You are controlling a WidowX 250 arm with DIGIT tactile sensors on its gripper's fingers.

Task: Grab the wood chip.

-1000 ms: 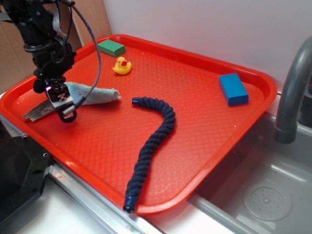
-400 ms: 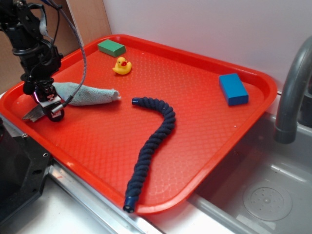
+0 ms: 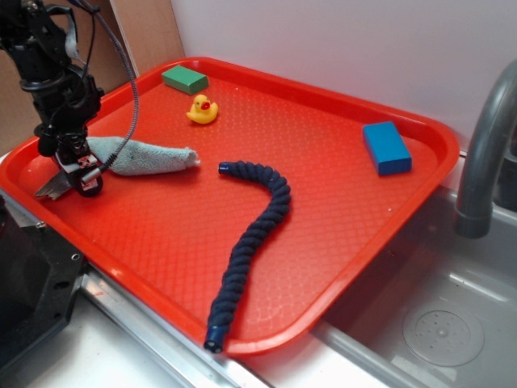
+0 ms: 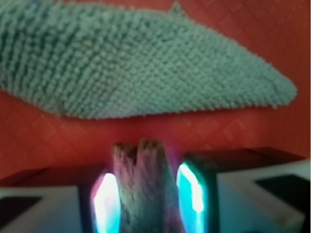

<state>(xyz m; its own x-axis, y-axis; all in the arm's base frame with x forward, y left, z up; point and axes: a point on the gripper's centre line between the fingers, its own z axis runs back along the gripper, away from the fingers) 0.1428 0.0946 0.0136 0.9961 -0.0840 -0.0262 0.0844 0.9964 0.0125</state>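
At the far left of the red tray point(image 3: 323, 267), the black arm is seen reaching steeply down, its end effector point(image 3: 81, 174) lowered to the tray floor. The wood chip point(image 4: 146, 189) is pinched between the two fingers point(image 4: 199, 194) — its grey tip point(image 3: 50, 189) pokes out to the left. Just beside it lies the rolled pale blue cloth point(image 3: 141, 156). Further right are a yellow duck point(image 3: 203, 109), a dark blue rope point(image 3: 252, 234) and a blue block point(image 3: 386, 148).
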